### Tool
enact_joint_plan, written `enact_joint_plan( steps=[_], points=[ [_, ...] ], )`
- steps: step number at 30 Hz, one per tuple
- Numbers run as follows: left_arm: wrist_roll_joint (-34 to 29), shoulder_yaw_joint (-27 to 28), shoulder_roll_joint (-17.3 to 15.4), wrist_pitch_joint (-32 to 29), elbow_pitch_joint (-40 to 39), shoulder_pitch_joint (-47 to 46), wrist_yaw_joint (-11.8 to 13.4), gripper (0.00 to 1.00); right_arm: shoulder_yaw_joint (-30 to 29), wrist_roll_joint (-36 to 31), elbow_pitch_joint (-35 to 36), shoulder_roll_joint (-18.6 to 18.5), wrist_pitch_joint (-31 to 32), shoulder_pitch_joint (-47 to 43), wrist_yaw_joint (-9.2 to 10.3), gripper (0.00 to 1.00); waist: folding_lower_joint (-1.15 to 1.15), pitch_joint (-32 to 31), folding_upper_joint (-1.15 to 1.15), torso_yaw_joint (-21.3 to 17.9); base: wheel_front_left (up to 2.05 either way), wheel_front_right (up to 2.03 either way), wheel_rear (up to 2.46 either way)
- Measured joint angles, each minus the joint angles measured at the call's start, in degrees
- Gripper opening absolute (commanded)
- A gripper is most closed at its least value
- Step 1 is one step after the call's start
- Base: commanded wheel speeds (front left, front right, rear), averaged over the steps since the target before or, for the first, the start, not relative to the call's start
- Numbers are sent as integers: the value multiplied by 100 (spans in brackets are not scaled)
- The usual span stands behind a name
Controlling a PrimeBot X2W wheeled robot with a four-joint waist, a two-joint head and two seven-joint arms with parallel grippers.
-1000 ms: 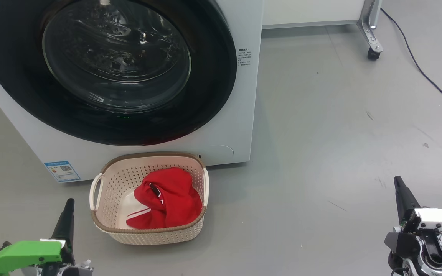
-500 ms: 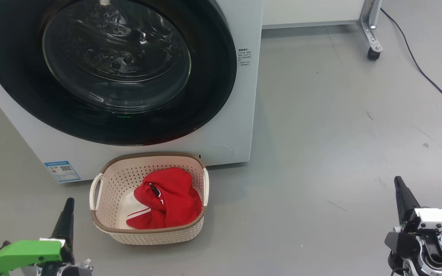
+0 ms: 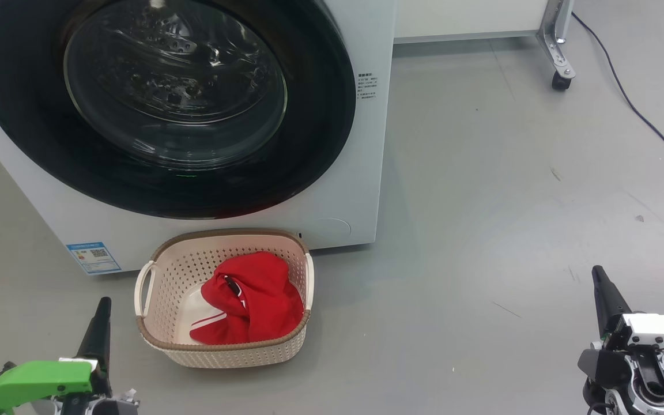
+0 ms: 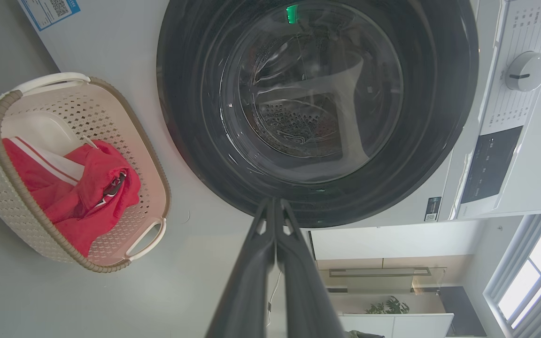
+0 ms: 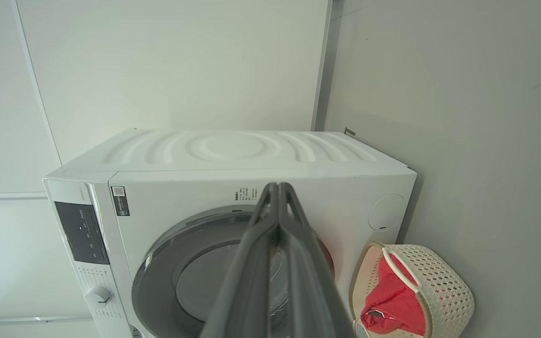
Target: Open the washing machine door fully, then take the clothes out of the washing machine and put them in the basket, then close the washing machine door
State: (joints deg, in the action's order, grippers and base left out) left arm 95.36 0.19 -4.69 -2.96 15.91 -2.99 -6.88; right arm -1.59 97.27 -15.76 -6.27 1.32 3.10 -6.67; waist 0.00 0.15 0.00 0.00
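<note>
L claw (image 3: 104,303) closed, empty | R claw (image 3: 596,271) closed, empty | clothes (image 3: 260,297) in basket (image 3: 222,353)

Washer (image 3: 361,173): white front-loader, drum empty behind the glass. Door (image 3: 173,86): glossy black rim, bulging clear window, closed flush. Basket (image 3: 234,356): cream, perforated, brown rim, upright on floor just before washer. Clothes (image 3: 257,305): red, white trim, heaped inside basket.

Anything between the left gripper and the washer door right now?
Nothing visible. The left gripper, shut, points straight at the lower rim of the washing machine door, which looks closed. The basket holding the clothes stands to the gripper's right, below the door and off that line.
</note>
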Motion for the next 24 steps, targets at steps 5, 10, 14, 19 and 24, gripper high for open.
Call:
enact_joint_plan(
  steps=[5, 10, 14, 19, 24],
  points=[
    [0, 3, 0, 0, 1, -2, 0, 0, -3, 0, -1, 1, 14, 1, 0, 0, 0, 0, 0, 0, 0, 0, 0],
    [0, 4, 0, 0, 1, -2, 0, 0, -8, 0, -3, 2, 14, 1, -1, 0, 0, 0, 0, 0, 0, 0, 0],
    [0, 7, 0, 0, 2, -3, 0, 0, -10, 0, -5, 2, 14, 2, -27, 0, 0, 0, 0, 0, 0, 0, 0],
    [0, 11, 1, 0, 2, -4, 0, 0, -13, 0, -8, 4, 15, 2, -27, 0, 0, 0, 0, 0, 0, 0, 0],
    [0, 14, 1, 0, 1, -4, 0, 0, -16, 0, -8, 5, 15, 2, -27, 0, 0, 0, 0, 0, 0, 0, 0]
  ],
)
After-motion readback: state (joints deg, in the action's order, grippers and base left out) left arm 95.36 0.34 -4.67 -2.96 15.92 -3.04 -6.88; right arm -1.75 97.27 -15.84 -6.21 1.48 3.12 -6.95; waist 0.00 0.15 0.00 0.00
